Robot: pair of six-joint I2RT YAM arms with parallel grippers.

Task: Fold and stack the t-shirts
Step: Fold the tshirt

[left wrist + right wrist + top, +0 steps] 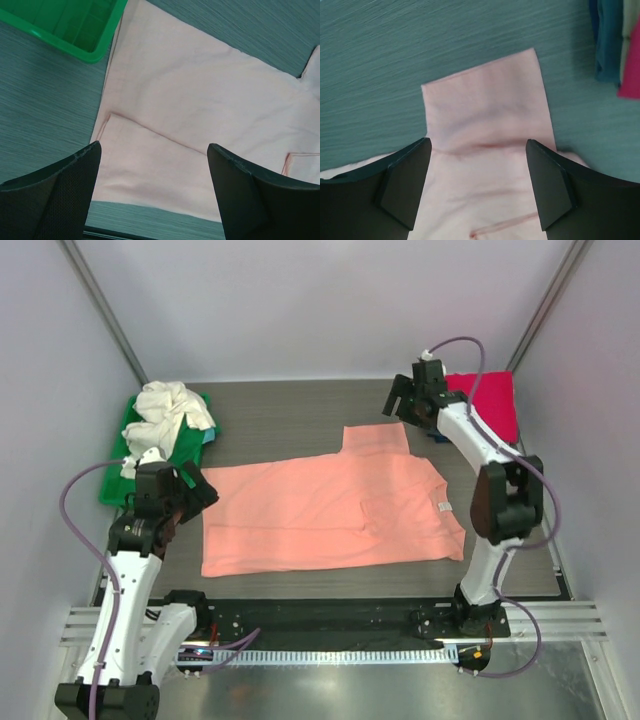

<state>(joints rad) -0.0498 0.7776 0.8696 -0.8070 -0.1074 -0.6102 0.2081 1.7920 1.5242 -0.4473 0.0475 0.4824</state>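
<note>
Table [280,420] with salmon-pink shirt [330,510], green tray [110,490]

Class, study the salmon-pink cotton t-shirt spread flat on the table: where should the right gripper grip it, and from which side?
Probably the short sleeve of the salmon-pink cotton t-shirt, near its free far edge, coming down from above. It juts past the body's outline, lying flat, and the open right gripper hangs over it.

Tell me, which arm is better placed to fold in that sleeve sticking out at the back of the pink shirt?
Likely the right arm: its open jaws hang right over the sleeve. The left arm hovers at the left edge of the shirt.
</note>
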